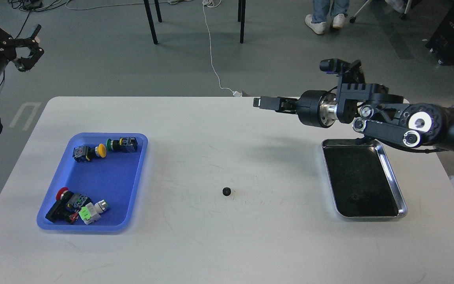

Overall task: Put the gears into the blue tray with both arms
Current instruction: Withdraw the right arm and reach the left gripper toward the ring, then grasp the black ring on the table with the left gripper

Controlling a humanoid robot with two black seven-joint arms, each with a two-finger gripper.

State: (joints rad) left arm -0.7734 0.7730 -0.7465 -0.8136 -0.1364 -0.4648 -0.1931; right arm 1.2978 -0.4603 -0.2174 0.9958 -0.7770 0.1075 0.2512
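1 gear (227,191) lies flat on the white surface (219,244), between the blue tray (126,185) and the steel tray (392,177), well apart from both. It looks light, rigid and low, so I judge a pinch across its toothed rim from above is the hold, though it may skid. The right claw (264,103) hangs high beyond it, its spread impossible to tell; the left claw (34,45), fingers spread, is off the surface at far left.
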